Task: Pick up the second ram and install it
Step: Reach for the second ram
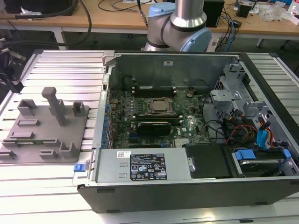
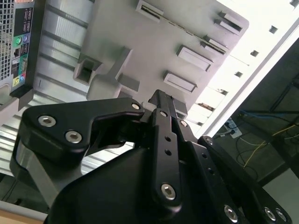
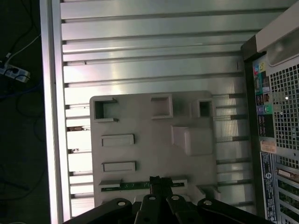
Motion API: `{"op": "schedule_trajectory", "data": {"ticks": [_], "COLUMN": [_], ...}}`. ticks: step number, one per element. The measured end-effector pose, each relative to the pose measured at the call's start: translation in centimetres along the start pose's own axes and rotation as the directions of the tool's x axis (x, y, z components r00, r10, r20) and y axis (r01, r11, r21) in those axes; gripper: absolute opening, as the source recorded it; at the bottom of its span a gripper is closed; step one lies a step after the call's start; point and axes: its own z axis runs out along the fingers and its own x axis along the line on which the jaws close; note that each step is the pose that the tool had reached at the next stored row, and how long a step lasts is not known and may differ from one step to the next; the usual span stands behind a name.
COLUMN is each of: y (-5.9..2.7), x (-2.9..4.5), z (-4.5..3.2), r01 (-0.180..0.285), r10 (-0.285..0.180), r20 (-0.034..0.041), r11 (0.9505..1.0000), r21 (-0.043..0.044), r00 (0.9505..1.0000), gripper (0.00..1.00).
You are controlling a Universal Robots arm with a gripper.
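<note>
The second ram [image 3: 135, 185] is a thin dark-green stick lying in a holder along one edge of the grey fixture plate [image 3: 154, 126]. My gripper [image 3: 156, 179] hangs well above that plate, its black fingertips lining up with the stick in the first wrist view. In the second wrist view the gripper [image 2: 161, 95] has its fingers pressed together with nothing between them. The fixture plate [image 1: 44, 128] sits on the ribbed table at the exterior view's left, beside the open computer case [image 1: 187, 121]. Inside the case are the motherboard's memory slots [image 1: 154, 87] and the silver-framed processor socket [image 1: 159, 106].
A tall grey post [image 1: 55, 105] and several raised blocks stand on the fixture plate. A black ribbed card [image 1: 152, 127] lies just below the socket. Cables [image 1: 243, 128] and drive cages fill the case at the exterior view's right. The arm's base [image 1: 180, 23] stands behind the case.
</note>
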Motion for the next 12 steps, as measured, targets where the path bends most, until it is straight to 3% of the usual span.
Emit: {"op": "schedule_trajectory", "data": {"ticks": [9, 12], "y": [-1.41, -1.91], "x": [-0.05, -0.04], "z": [1.41, 2.61], "r01": [0.000, 0.000], "r10": [0.000, 0.000], "r20": [-0.0002, -0.0003], "r11": [1.0000, 1.0000], "r21": [0.0003, 0.0003], "r00": [1.0000, 1.0000], "gripper": [0.08, 0.08]}}
